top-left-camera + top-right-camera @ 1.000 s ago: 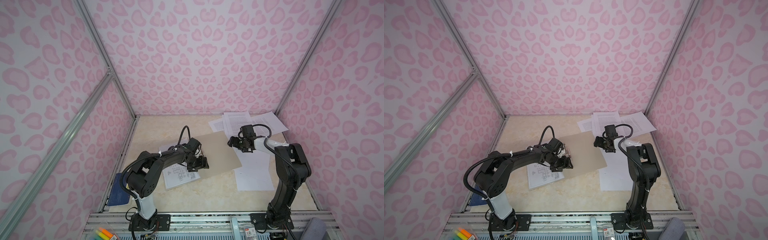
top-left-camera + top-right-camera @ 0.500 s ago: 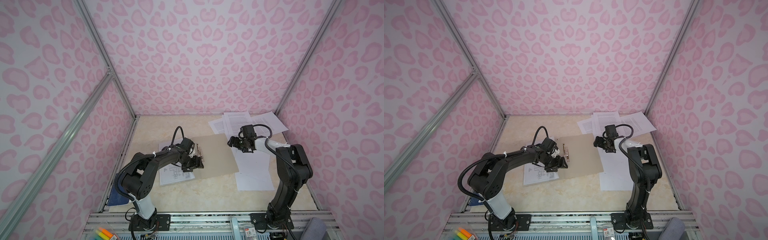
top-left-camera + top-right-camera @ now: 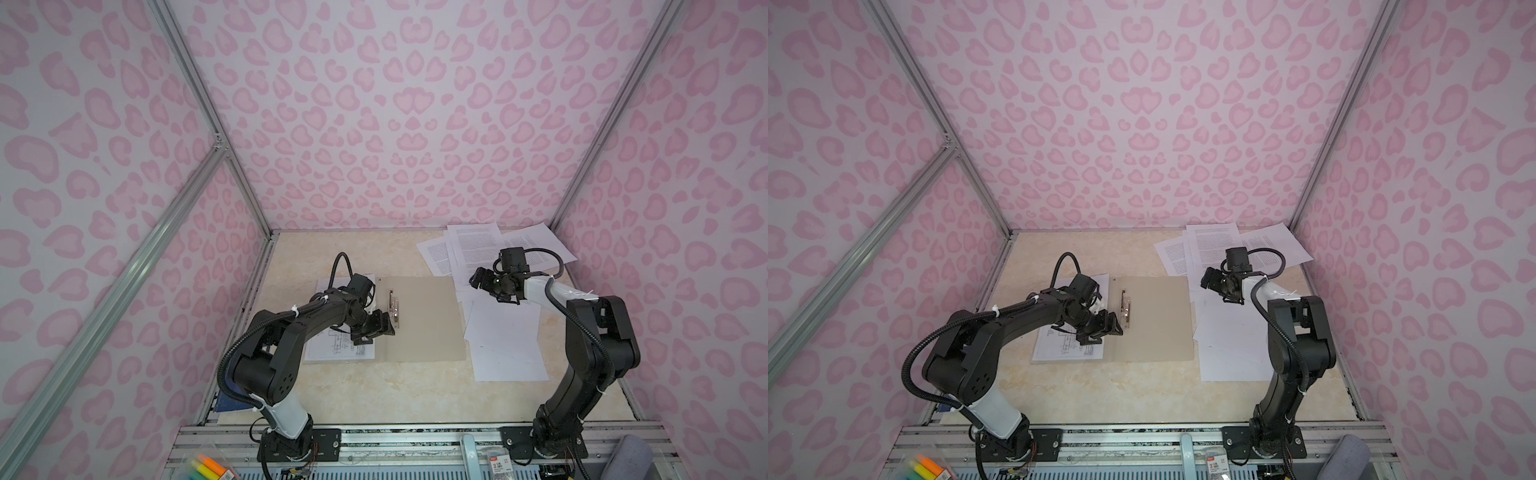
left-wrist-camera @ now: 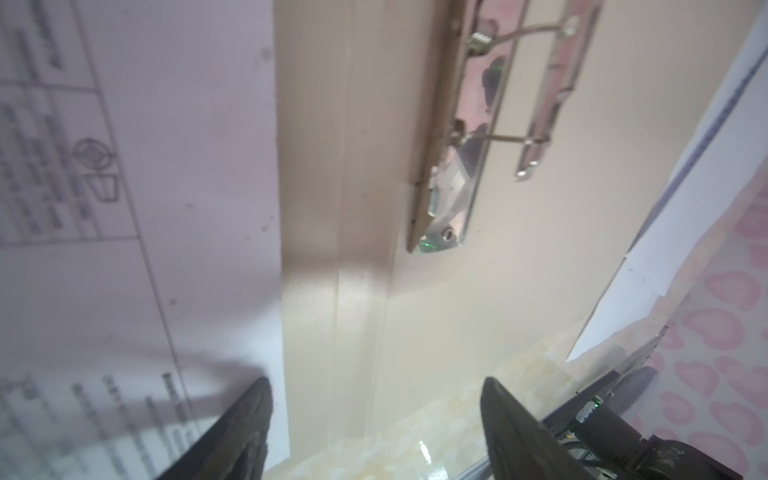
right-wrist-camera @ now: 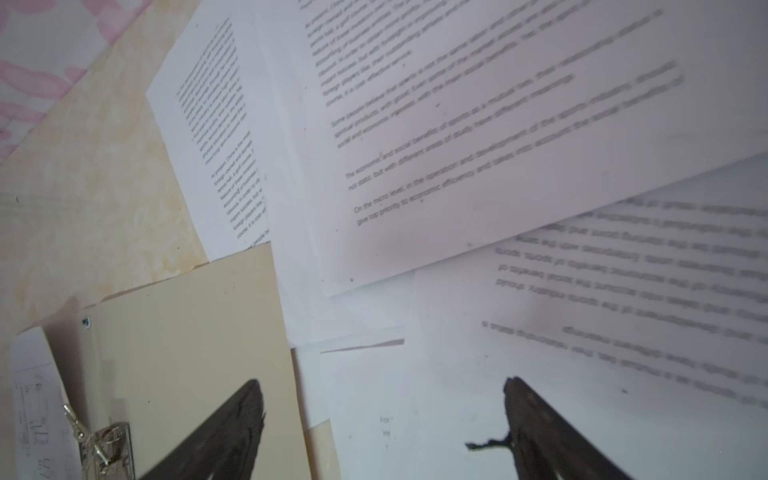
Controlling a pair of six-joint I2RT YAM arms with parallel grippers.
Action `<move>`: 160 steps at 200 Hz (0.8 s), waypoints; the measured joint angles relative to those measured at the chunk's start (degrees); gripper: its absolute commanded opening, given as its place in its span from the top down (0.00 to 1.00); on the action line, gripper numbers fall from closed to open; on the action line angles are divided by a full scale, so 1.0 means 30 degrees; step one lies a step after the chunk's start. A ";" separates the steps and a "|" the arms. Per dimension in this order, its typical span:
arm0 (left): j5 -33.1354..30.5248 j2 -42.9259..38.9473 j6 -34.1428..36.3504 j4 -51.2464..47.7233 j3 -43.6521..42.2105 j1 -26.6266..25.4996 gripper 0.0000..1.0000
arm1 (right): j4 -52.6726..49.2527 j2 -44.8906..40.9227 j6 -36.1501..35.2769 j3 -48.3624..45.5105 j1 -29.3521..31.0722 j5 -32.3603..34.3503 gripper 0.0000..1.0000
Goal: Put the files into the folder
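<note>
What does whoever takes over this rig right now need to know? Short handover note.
Left gripper: fingers open, empty, low over the folder's spine by the metal clip.
Right gripper: fingers open, empty, above the printed sheets.
Folder: lies open and flat, mid-table.
Done: the drawing sheet appears to lie on its left leaf.
Left: printed sheets at the far right and blank sheets beside the folder go in; then close it.
</note>
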 measured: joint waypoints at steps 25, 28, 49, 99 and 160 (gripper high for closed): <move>0.0947 -0.1209 0.0138 0.0270 0.1413 -0.0510 0.18 | 0.0525 -0.0291 0.0488 0.0007 -0.1443 0.0051 0.12; 0.1064 -0.1341 0.0131 0.0299 0.1581 -0.0590 0.18 | 0.0568 -0.0299 0.0576 0.0022 -0.1603 0.0066 0.12; 0.1654 -0.2164 0.0138 0.0430 0.2667 -0.1231 0.15 | 0.0780 -0.0692 0.1158 -0.0182 -0.2798 0.0138 0.11; 0.1967 0.0576 0.0561 0.0663 0.5909 -0.3563 0.14 | 0.0546 -0.4138 0.2426 -0.4211 -0.5355 0.2521 0.08; 0.2477 0.9063 0.1872 -0.0160 1.4600 -0.7308 0.15 | 0.1115 -0.4670 0.2557 -0.6280 -0.6674 0.2841 0.08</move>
